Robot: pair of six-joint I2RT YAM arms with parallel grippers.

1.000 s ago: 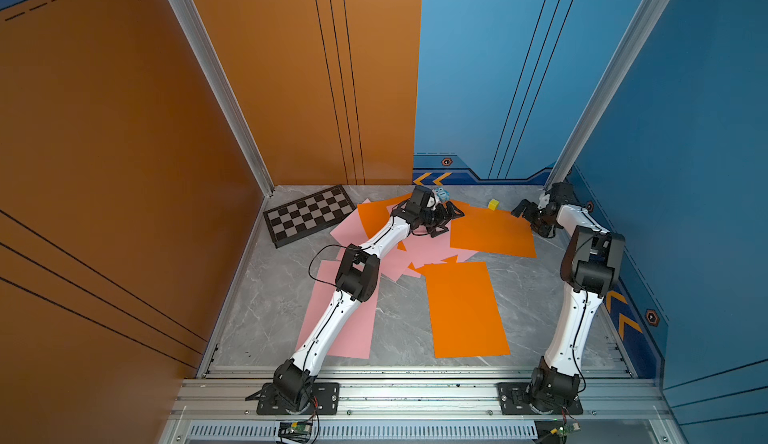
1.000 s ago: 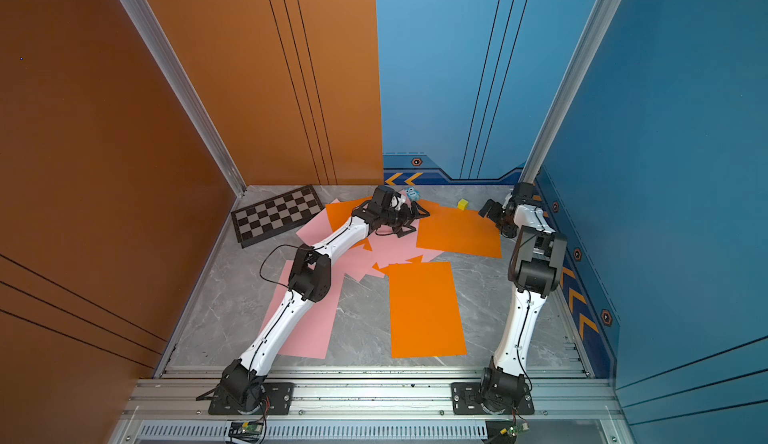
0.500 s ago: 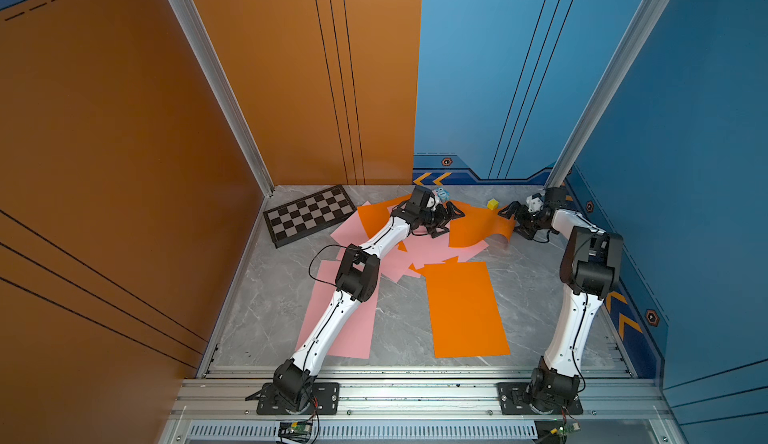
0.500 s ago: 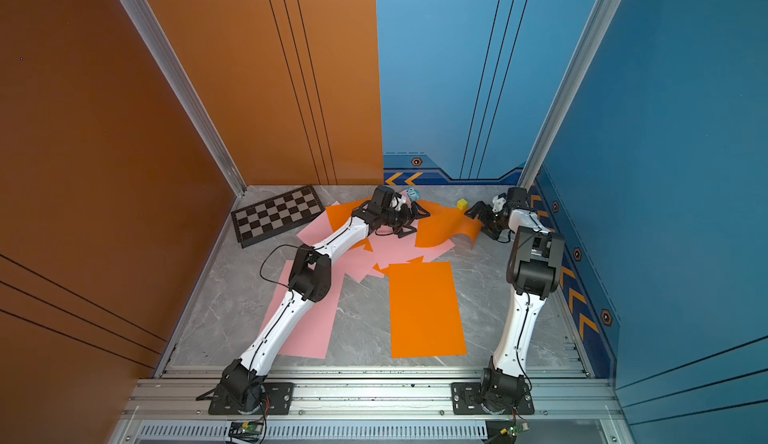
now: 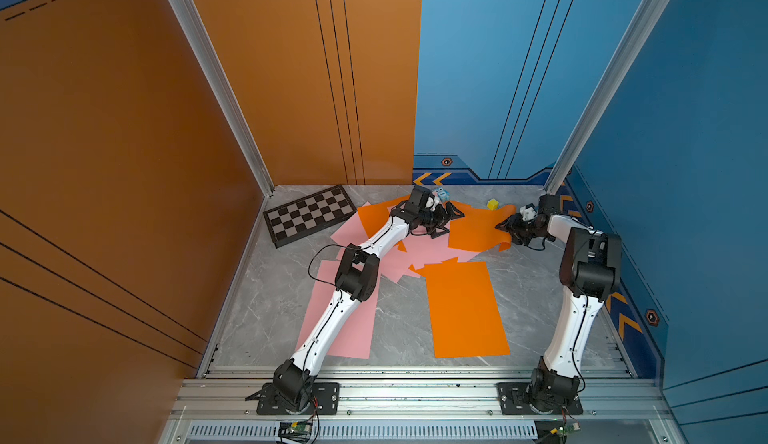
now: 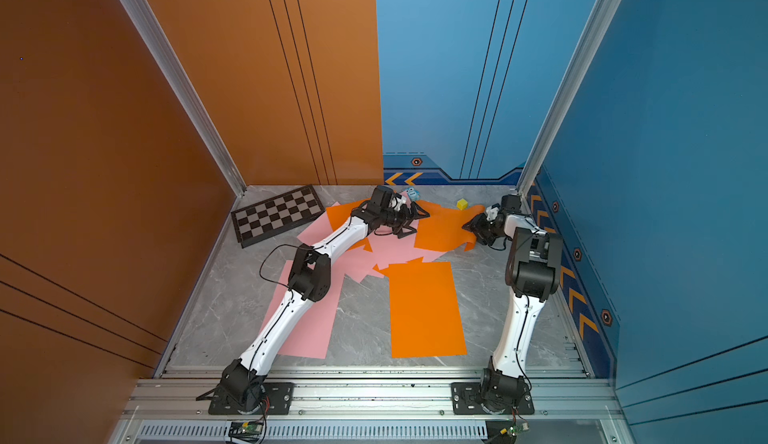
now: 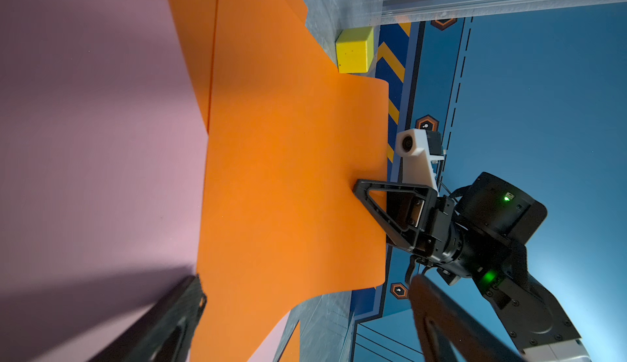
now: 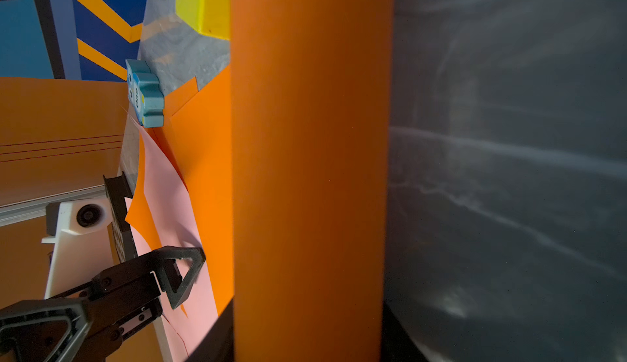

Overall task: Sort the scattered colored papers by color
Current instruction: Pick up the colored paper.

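Left wrist view: right tool (image 7: 361,204) astride curled orange paper (image 7: 288,160), grip unclear; left tool (image 7: 307,280) spread

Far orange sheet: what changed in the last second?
The right hand moved inward onto the far orange sheet, whose edge there lifted and curled; whether it is gripped is unclear. The left hand, other papers, checkerboard and yellow cube stayed put.

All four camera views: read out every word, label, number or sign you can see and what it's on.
No readable words, brands or numbers.
Signs only: orange chevron arrows and hexagon badges on the blue wall band.
Marks on the small light-blue toy block: too blurred to read.
Plain: orange paper sheets, pink paper sheets.
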